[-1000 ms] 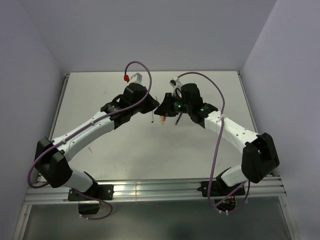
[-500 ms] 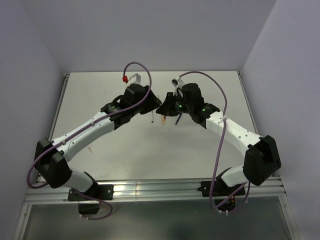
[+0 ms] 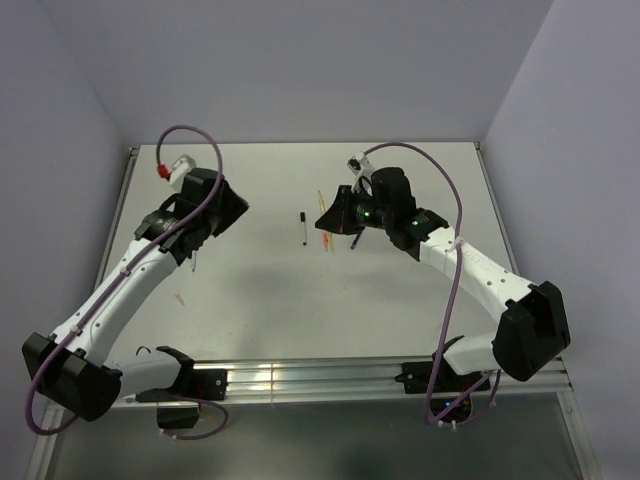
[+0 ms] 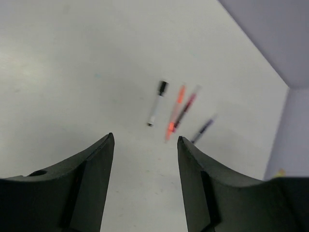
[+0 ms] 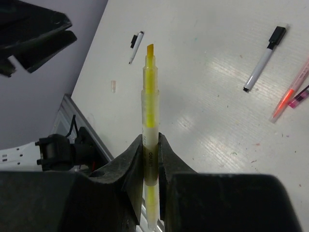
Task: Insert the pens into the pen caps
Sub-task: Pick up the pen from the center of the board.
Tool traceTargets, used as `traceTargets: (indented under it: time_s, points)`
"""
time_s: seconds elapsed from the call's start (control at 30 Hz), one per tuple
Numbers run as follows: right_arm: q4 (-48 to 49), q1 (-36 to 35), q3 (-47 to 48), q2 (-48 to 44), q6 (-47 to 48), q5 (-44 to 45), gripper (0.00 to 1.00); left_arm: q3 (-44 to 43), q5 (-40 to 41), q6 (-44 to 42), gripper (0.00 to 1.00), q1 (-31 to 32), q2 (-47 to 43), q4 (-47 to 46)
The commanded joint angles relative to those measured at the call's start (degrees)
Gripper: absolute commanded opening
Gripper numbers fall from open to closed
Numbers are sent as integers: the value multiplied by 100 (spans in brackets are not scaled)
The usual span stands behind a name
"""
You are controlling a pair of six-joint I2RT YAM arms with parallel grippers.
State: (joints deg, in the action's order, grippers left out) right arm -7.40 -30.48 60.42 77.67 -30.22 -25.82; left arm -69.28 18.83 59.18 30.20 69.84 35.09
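I have the left arm stretched from its base up the left side of the table [image 3: 400, 290], wrist lifted above the surface. The left claw [image 4: 145, 138] stands apart with nothing between its fingers, looking across at the loose pens further off.

The right arm bends in from the right toward the middle of the table, with its wrist hanging over the cluster of pens. The right claw [image 5: 149, 145] is clamped on the yellow pen [image 5: 150, 87], held clear of the table with its bare chisel tip pointing away from the wrist.

On the table, a white-black pen [image 4: 157, 103] lies by itself, black end capped. Just beside it are the orange pen [image 4: 176, 112] and the red pen [image 4: 186, 110], so close that I cannot tell whether they touch. The dark purple pen [image 4: 203, 129] sits a little apart from those.

Well away, on the left arm's side, lie a second white-black pen [image 5: 136, 46] and, near it, a whitish cap [image 5: 113, 86].
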Motion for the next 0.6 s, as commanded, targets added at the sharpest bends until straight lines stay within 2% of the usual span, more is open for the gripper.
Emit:
traceTargets:
  time_s: [0.0, 0.2, 0.37, 0.4, 0.57]
  points:
    - [-68, 25, -101, -313, 218, -256, 0, 300, 340, 375, 59, -766, -146, 1260]
    - [-77, 25, -312, -454, 315, -344, 0, 889, 394, 762, 63, -1830, -111, 1940]
    - [-86, 16, -329, -375, 367, -467, 0, 1478, -36, 341, 58, -2815, -24, 1703]
    - [-78, 16, -338, -393, 376, -459, 0, 1522, -316, 236, 57, -2939, 37, 1651]
    - [-25, 24, -347, -384, 394, -450, 0, 1742, -485, -55, 55, -3309, 275, 1483]
